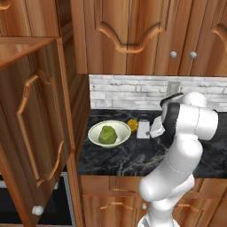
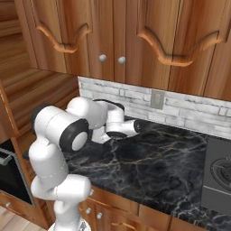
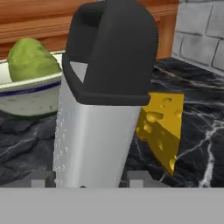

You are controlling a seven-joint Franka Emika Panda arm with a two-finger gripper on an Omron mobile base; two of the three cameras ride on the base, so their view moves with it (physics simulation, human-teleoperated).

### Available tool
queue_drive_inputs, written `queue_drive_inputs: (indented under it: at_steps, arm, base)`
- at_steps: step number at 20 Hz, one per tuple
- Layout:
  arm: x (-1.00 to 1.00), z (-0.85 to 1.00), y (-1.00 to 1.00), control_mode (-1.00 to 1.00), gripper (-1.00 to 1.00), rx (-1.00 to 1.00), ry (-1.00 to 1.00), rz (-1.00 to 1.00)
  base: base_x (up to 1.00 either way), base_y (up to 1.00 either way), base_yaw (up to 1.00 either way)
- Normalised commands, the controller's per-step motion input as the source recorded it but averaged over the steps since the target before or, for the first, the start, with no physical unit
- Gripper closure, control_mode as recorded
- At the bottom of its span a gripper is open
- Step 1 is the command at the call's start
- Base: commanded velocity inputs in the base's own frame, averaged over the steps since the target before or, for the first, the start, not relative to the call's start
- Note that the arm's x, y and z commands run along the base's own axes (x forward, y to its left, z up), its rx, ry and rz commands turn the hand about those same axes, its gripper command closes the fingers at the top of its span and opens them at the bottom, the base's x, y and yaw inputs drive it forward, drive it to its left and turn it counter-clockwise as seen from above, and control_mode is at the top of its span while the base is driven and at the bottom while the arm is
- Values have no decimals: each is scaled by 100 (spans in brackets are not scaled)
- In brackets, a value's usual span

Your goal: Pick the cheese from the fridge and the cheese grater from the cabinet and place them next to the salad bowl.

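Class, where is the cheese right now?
In the left base view the cheese lies on the counter between the salad bowl and the grater.

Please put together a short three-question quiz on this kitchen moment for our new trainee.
1. True or false: the cheese lies inside the salad bowl.
2. Which thing stands between the claw's finger tips in the hand view? A) cheese grater B) a green fruit C) a cabinet knob
3. Fill in: on the dark marble counter, the left base view shows the cheese between the bowl and the ______.

Key:
1. False: it sits on the counter beside the bowl.
2. A: the grater stands upright on the counter, with one tip on each side of its base; whether they press it cannot be told.
3. Grater.
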Motion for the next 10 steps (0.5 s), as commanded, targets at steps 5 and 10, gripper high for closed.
queue_drive_inputs:
  at_steps: [5,10]
  arm:
    - [-2,-21,0,-100,100,0,-24,0]
    - [-6,-2,7,-100,100,0,-11,0]
  base:
    - [0,0,0]
    - [0,0,0]
